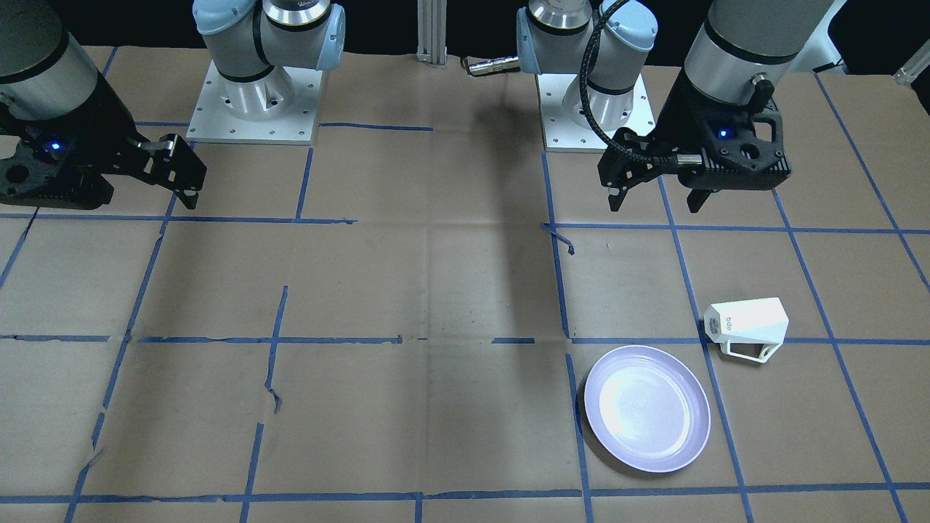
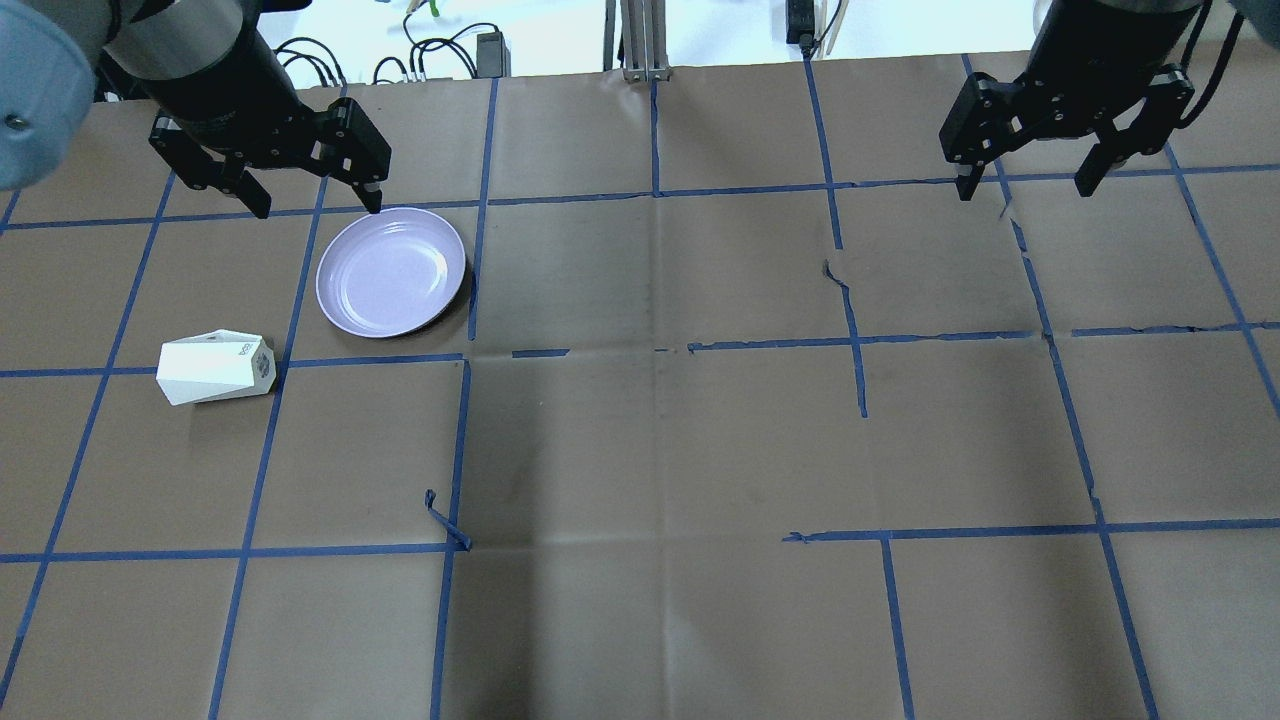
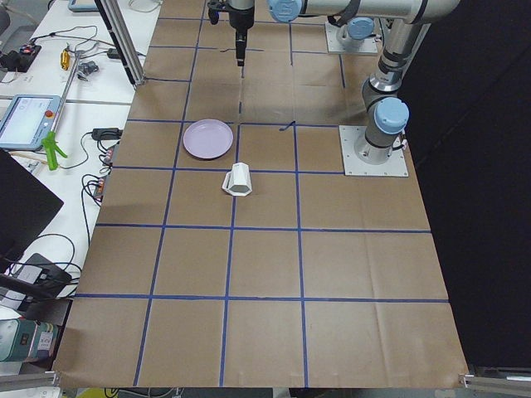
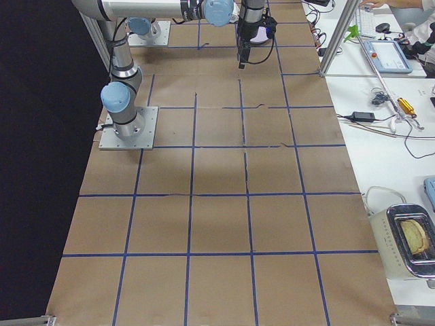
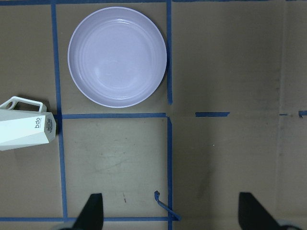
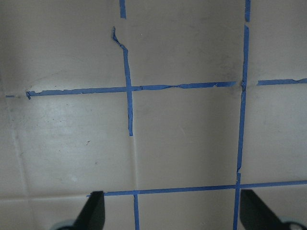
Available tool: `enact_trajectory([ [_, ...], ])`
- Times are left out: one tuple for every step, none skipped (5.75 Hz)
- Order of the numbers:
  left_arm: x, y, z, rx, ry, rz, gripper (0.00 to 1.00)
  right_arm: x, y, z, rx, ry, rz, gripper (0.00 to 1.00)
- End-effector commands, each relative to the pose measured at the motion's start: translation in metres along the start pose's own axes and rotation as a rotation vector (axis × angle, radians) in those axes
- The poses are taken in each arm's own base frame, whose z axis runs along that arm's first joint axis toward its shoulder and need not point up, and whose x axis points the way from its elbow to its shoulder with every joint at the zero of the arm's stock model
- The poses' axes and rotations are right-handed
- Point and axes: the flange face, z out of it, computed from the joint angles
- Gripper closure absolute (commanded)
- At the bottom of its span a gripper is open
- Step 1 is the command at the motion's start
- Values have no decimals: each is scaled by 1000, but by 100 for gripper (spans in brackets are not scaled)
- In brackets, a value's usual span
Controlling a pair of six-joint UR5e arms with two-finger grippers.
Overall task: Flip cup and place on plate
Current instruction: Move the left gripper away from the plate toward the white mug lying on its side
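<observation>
While both pincers hung high over the table (image 2: 650,450) with nothing in them, the left pincer (image 2: 318,207) had its jaws wide apart, and so did the right pincer (image 2: 1024,190), which was well away from everything that mattered. The cup (image 2: 215,367) lay on its side on the paper, below the left pincer and off to one side of it, at the very edge of what its wrist camera took in. The plate (image 2: 392,272) sat bare below and ahead of the same pincer, near the cup but not touching it. No step of the task looked done yet. The risks lay mostly in the grasp: the cup's walls were tapered and faceted (smooth-looking, too), so jaws closing across the taper could squeeze it out sideways or roll it onto another facet. Its handle (image 1: 752,354) stuck out on the side farther ahead of the pincer, and a descent slightly off could knock it and spin the cup. A grip too near one end might let the cup swing during the turn upright, and a tilted release on the glossy plate could tip it or let it slide toward the rim.
</observation>
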Motion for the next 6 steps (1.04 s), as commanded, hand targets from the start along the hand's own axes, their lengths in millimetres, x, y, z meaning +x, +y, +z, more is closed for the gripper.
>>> enact_trajectory([
  [-51,-1,-11,17,1,1,1,0,0,0,0,0,0,0],
  [-86,-3,-15,17,37,-43,1,0,0,0,0,0,0,0],
  [-129,4,-18,2,42,-41,1,0,0,0,0,0,0,0],
  [-187,12,-15,-16,49,23,1,0,0,0,0,0,0,0],
  [-274,23,-1,-29,66,133,1,0,0,0,0,0,0,0],
  [-339,36,21,-43,104,162,1,0,0,0,0,0,0,0],
])
